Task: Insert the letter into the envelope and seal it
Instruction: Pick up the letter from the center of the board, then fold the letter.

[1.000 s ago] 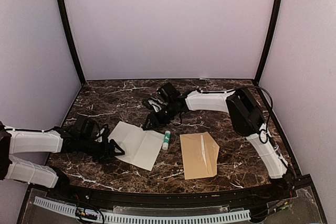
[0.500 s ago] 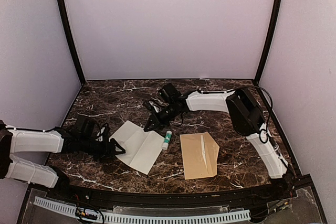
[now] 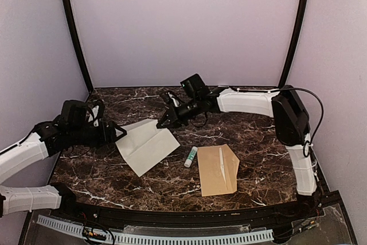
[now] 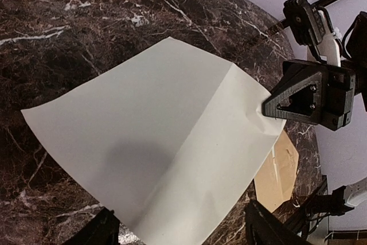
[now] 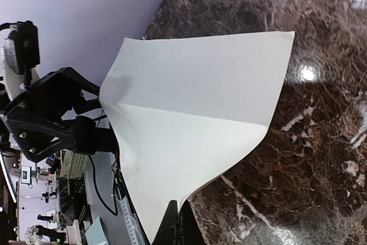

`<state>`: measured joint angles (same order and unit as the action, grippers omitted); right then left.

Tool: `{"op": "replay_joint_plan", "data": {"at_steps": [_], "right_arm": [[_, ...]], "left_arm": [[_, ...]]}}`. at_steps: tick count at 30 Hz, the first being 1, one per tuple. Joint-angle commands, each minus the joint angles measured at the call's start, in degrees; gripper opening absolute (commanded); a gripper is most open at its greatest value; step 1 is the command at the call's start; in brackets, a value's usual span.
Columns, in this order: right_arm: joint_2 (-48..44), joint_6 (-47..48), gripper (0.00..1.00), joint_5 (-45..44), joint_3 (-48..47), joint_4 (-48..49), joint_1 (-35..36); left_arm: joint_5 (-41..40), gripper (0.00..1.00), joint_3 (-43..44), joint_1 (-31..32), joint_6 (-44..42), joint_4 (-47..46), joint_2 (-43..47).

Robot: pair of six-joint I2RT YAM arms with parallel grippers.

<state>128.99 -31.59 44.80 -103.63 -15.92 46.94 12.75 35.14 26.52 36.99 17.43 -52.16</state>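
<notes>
While the left fingers [image 4: 98,232] stand spread wide on the left of the bench [image 3: 252,142], the near corner of the letter [image 3: 146,144] runs in between them. They're open, and I can't tell if either one is touching the sheet.

On to the letter itself, left of centre on the bench. It's thin white paper with one clear crease down the middle, and it's tented up, not lying flat. This will be light, floppy stuff. It sags between supports, it bends most easily along that crease, and it would likely skate on the polished stone if pushed.

At the far corner, the right fingers [image 4: 304,98] are pinched shut on the paper, holding that corner up off the bench. A corner or an edge looks like the right place to take it. A pinch in the middle would only crumple it, and a hard pull from one corner could tear or wrinkle it. Two holds on opposite corners should keep it taut enough to steer.

Further right, a glue stick [image 3: 190,156] lies on its side between the letter and the envelope [image 3: 218,170], close beside the envelope's left edge.

The envelope is flat on the bench right of centre, toward the front, with nothing gripping it and the letter well apart from it. It's stiffer than the letter, but I'd expect it to slide, so it will want pinning down when the paper goes in.
</notes>
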Motion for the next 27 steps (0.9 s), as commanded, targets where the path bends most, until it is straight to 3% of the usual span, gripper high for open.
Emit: {"op": "replay_joint_plan", "data": {"at_steps": [1, 10, 16, 27], "right_arm": [[-9.71, -1.62, 0.0, -2.11, 3.72, 6.68, -0.09], [-27.55, -4.24, 0.0, -9.87, 17.73, 13.94, -0.09], [-36.97, -6.09, 0.0, -13.1, 25.17, 18.61, 0.0], [-48.34, -7.21, 0.0, -14.37, 30.64, 23.65, 0.24]], "left_arm": [[-1.5, 0.74, 4.92, 0.2, -0.96, 5.3, 3.05], [3.27, 0.78, 5.85, 0.19, 7.09, 1.37, 8.47], [16.33, 0.78, 2.33, 0.43, 12.16, -10.43, 9.8], [19.32, 0.79, 1.35, 8.65, 16.76, -30.96, 4.07]]}}
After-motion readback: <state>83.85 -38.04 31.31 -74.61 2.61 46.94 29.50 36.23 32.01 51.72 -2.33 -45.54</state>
